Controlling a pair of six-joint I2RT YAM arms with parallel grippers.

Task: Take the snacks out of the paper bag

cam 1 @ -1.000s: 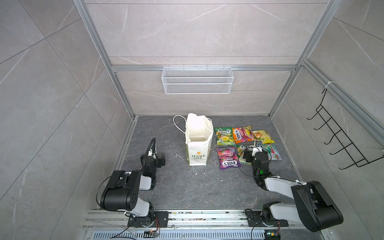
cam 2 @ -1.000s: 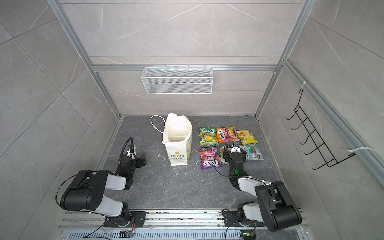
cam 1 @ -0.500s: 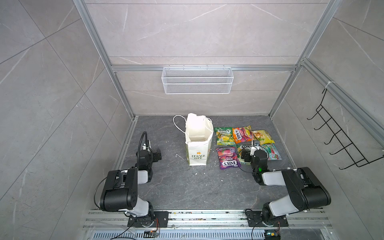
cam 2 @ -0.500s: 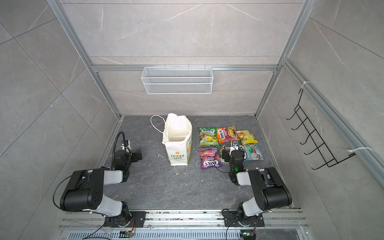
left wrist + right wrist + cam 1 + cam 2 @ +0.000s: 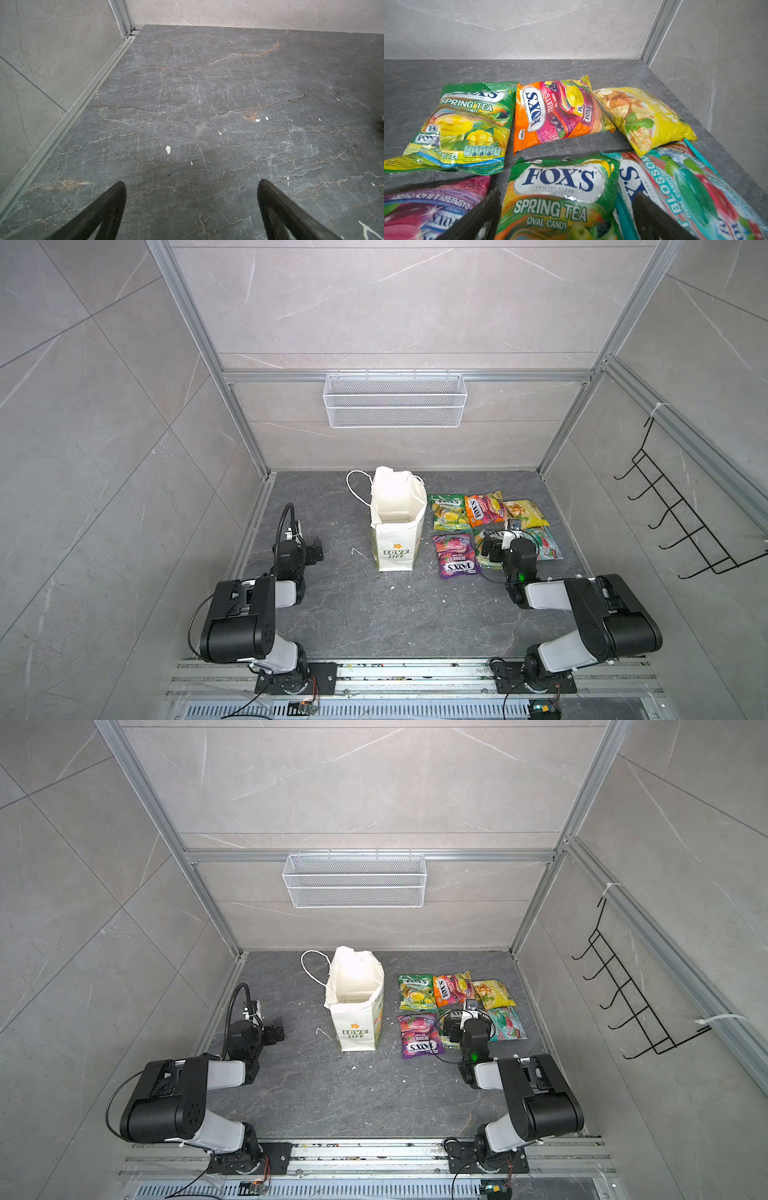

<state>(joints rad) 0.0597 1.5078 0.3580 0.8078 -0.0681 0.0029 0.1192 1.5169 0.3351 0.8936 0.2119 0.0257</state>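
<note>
- The paper bag [image 5: 395, 539] stands upright near the centre in both top views. It is a matte white carrier of creased paper with a gaping rectangular mouth. "LOVE LIFE" is printed on its near face, and a thin white cord handle [image 5: 357, 489] loops out at its upper left.
- Right of the bag, and outside it, six glossy, crinkled plastic pouches lie flat on the table in two rows.
- The far row holds the green-yellow far Spring Tea pouch [image 5: 467, 124], the orange Fruits pouch [image 5: 554, 116] and a puffier yellow pouch [image 5: 643, 120].
- The near row holds the purple Berries pouch [image 5: 455, 556], the near Spring Tea pouch [image 5: 560, 197] and the teal Blossom pouch [image 5: 685, 187]. A corner of the yellow pouch touches the teal one.
- The right gripper [image 5: 566, 192] sits low over the near Spring Tea pouch. Its black tapered fingers [image 5: 483, 209] are spread wide to either side of the pouch and grip nothing.
- The left gripper [image 5: 192, 182] is at the left of both top views, well apart from the bag. Its dark pointed fingers [image 5: 112, 199] are spread wide, with only bare table between them.
- The table [image 5: 207, 83] is a dark grey stone-look slab with pale hairline veins and rusty streaks, dotted with small white flecks [image 5: 168, 149].
- A white wire mesh basket [image 5: 395, 402], long and rectangular, hangs at upper centre on the back wall.
- A black wire hook rack [image 5: 673, 518] hangs on the right wall.
</note>
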